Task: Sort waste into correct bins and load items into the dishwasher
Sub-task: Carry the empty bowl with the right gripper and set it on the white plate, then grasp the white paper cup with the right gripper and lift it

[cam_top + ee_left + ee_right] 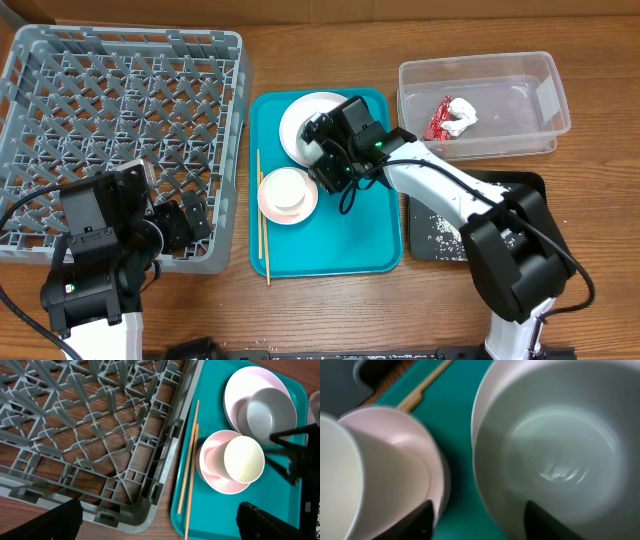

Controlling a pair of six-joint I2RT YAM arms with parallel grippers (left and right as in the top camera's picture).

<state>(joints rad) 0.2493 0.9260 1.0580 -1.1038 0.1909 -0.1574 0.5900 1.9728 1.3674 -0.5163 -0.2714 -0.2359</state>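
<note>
The grey dish rack (120, 110) fills the far left. On the teal tray (350, 240) lie a white plate (305, 120), a white cup (288, 190) standing in a shallow pink dish, and wooden chopsticks (262, 215) along the left edge. The left wrist view shows a bowl (270, 412) resting on the plate (240, 385). My right gripper (328, 172) is open low over the tray, its fingers (480, 510) either side of the bowl's rim (485, 475), the cup (340, 485) just to its left. My left gripper (188, 225) is open and empty at the rack's front right corner (162, 522).
The clear tub (480, 65) at the far right holds the red wrapper (437, 122) and the white paper wad (462, 112). The black tray (520, 185) in front of it holds scattered rice grains (437, 228). My right arm reaches across it.
</note>
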